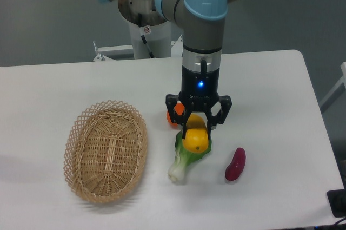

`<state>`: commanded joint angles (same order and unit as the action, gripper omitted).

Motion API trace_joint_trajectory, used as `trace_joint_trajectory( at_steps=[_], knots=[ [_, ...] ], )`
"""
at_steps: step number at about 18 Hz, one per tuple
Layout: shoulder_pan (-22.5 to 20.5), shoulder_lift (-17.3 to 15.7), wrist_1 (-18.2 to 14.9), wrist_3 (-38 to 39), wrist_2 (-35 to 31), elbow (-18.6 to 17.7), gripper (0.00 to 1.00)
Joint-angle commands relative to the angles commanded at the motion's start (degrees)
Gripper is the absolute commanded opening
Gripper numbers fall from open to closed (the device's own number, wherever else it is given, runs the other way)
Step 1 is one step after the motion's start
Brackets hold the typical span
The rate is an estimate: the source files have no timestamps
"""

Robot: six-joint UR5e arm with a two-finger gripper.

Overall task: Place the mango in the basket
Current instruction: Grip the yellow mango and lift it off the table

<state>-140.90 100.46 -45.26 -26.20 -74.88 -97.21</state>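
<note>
The mango [195, 140], yellow shading to orange, sits between the fingers of my gripper [197, 132] at the middle of the picture. The gripper points down at a slant and its fingers press the mango's upper sides, so it is shut on it. The mango's lower end overlaps the leafy end of a green vegetable in the picture; I cannot tell whether it is lifted off it. The oval wicker basket [106, 150] lies to the left of the gripper, apart from it, with nothing in it.
A round orange fruit [172, 116] sits just behind the gripper's finger on the left of the picture. A green and white leafy vegetable [181, 164] lies under the mango. A purple-red sweet potato [235, 164] lies to the right. The robot base stands at the back edge.
</note>
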Motion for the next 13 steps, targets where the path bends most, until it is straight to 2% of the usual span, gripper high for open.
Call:
trace_joint_trajectory(
  at_steps=[3,7,11,13],
  knots=[
    [1.6,-0.5,0.0,3.1,-0.8,-1.7,0.53],
    [6.2,-0.6,0.1,7.3,-5.0,-3.2,0.53],
    [11.0,0.1,1.1,9.6,-6.7,-6.6,0.53],
    [13.5,1.3,1.1,9.7,-7.0,-7.1,0.53]
  ],
)
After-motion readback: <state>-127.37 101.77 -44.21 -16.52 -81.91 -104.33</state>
